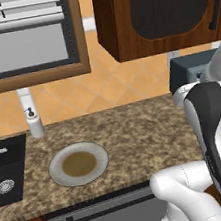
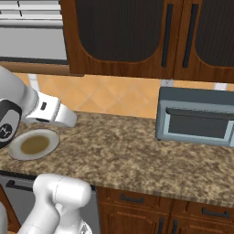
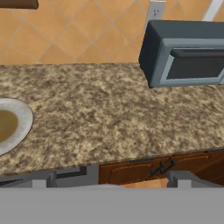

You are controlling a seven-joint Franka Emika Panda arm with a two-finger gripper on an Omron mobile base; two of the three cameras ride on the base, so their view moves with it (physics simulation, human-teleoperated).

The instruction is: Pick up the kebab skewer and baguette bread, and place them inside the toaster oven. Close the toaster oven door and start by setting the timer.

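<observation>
— Anything I can read from here?

— No. The toaster oven (image 2: 197,121) shows no brand or dial numbers I can make out, and the plate (image 1: 78,163) to its left on the surface (image 2: 137,155) is unmarked.

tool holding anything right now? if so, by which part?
Nothing is held. The tool is open, its two tips apart with granite counter and cabinet fronts ahead.

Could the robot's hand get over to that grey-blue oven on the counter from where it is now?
Probably yes. The toaster oven stands at the back of the granite counter with bare counter before it, and its door is shut. Whether the arm stretches that far I cannot tell.
</observation>
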